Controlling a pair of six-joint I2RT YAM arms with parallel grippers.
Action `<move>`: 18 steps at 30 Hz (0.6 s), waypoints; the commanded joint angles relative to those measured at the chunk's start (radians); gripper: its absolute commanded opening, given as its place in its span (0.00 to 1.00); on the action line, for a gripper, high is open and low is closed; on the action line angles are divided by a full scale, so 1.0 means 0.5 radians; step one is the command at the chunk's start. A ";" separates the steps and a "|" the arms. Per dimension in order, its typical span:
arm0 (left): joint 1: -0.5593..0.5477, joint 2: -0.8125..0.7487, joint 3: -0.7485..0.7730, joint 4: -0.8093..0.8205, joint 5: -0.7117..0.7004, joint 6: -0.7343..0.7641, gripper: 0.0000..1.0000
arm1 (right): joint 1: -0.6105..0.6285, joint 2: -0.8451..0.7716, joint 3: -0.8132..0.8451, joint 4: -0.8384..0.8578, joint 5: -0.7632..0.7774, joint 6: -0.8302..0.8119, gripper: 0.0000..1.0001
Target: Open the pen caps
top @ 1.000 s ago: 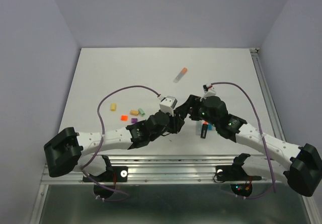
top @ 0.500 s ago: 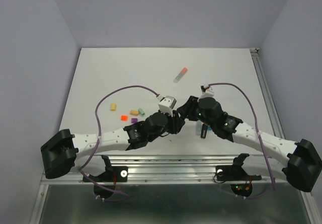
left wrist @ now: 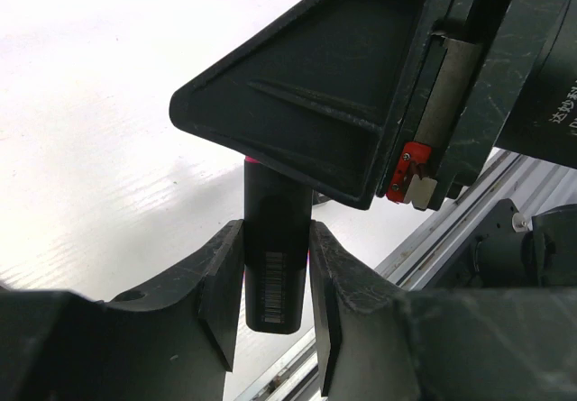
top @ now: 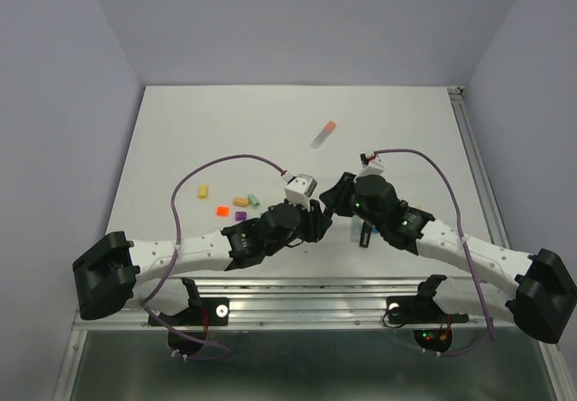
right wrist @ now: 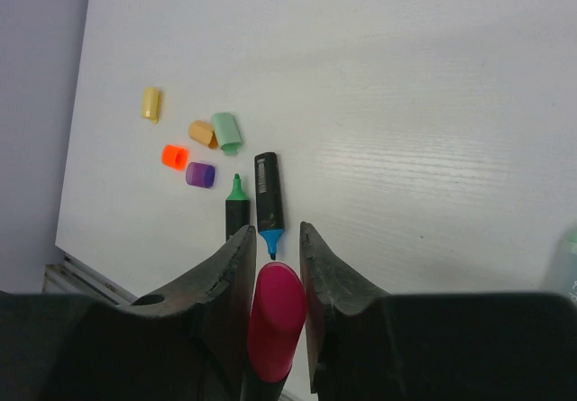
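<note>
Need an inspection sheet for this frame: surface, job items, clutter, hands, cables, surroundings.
Surface: white table, no damage seen.
Job's things: loose yellow cap, peach cap, green cap, orange cap, purple cap at left; pink cap on black pen barrel; orange-capped pen far centre.
Clutter: uncapped green-tip pen and blue-tip pen, side by side.
Hands: left hand shut on the barrel; right hand shut on the pink cap.
Cables: purple cable looping over each arm.
Surroundings: lavender walls; metal rail at right.

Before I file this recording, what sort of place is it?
Probably a lab test cell for robot handling: a white table boxed in by plain lilac walls, the left arm and right arm mounted on an aluminium rail, and loose pen caps.
</note>
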 commanded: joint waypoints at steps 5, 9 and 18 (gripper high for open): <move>-0.028 -0.022 -0.044 0.029 -0.060 -0.026 0.00 | 0.015 -0.048 0.110 0.068 0.076 -0.023 0.20; -0.046 -0.006 -0.059 0.029 -0.069 -0.032 0.00 | 0.012 -0.058 0.104 0.059 0.146 0.002 0.03; -0.359 -0.022 -0.203 0.002 -0.302 -0.213 0.00 | 0.006 -0.190 0.211 0.047 0.658 0.060 0.01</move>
